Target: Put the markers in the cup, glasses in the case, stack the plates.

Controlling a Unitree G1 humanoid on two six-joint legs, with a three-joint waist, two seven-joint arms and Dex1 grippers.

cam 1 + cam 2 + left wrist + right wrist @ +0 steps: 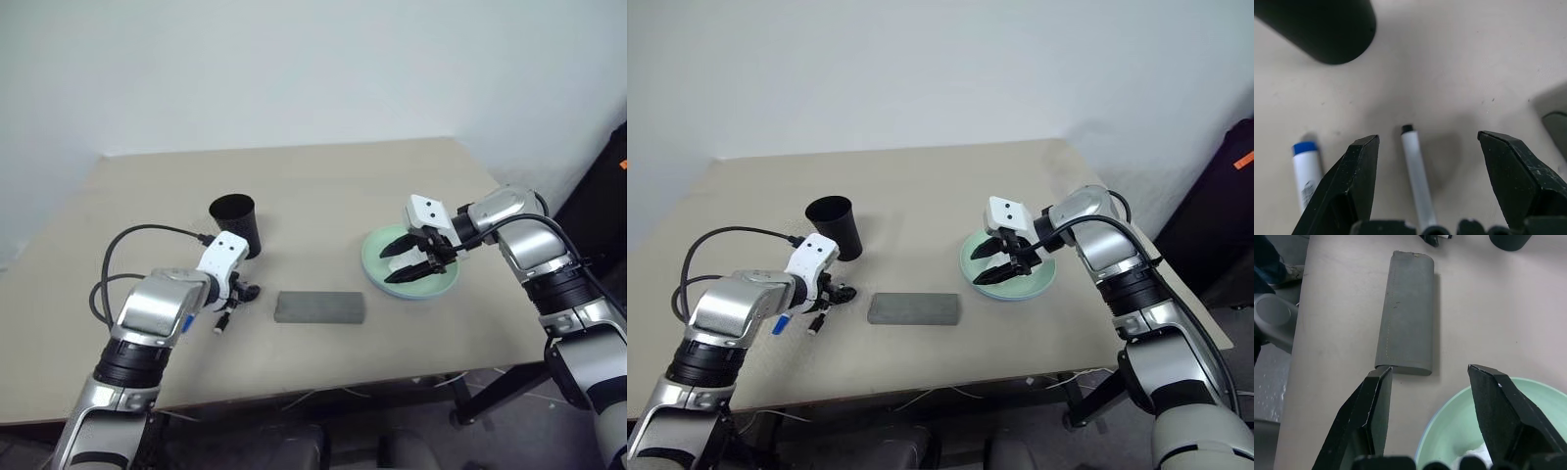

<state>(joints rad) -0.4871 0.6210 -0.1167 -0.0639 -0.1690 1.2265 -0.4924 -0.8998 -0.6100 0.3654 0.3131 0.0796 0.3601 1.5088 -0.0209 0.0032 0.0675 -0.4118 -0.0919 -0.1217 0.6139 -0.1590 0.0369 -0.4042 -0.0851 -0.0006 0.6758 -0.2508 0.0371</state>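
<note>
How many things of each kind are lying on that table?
Markers: 2, blue-capped and white with a black tip
Black cup: 1
Grey case: 1
Plates: 2, mint green stacked on light blue
White tissue: 1
Total: 7

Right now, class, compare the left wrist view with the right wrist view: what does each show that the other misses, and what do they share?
Left wrist view alone: the white marker lying between the open left tool fingers, and the blue marker beside it. Right wrist view alone: the mint green plate under the open right tool, with something white in it. Shared: the black cup, the tan table and the closed grey case, just an edge of it from the left wrist.
</note>
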